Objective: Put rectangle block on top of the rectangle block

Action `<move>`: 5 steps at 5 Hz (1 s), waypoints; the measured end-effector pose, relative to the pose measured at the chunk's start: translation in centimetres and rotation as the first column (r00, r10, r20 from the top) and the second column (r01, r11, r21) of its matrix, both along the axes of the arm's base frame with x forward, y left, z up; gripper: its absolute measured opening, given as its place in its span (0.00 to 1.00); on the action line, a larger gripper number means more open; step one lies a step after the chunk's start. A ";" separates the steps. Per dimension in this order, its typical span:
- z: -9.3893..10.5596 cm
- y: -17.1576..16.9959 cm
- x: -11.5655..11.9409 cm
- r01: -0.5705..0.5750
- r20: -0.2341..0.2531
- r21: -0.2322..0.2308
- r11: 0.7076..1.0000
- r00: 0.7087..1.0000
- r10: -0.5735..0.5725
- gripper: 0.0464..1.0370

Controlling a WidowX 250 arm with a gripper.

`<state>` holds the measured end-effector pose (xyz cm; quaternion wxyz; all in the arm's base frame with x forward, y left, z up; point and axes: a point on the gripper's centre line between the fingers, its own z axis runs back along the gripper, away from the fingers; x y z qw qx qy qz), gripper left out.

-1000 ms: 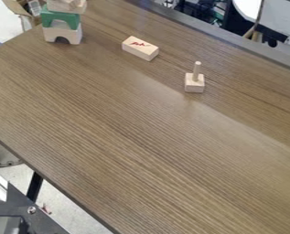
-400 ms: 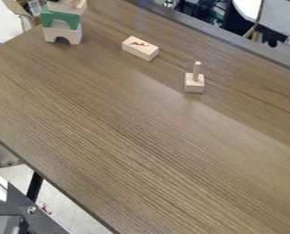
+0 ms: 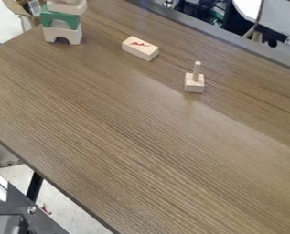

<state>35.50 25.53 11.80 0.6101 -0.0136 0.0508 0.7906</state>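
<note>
On the desk (image 3: 128, 132), a rectangle block (image 3: 140, 48) was seen unstacked toward the far edge, a stack (image 3: 61, 15) by the left edge, but neither completion nor claw state could be told

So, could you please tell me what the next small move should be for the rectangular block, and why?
I'd probably bring the gripper over the red-marked rectangular block, ready to pick it up. It lies flat on the table, apart from both the stack and the pegged block. The stack's top is cut off, so I can't judge the placement yet.
</note>
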 end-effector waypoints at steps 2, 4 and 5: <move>2.2 -1.2 1.4 0.058 0.076 -0.030 0.998 0.996 -0.056 0.51; 2.0 -5.7 3.3 0.179 0.093 0.042 0.983 0.979 -0.182 0.51; 0.5 -8.6 4.6 0.255 0.054 0.094 0.962 0.964 -0.261 0.51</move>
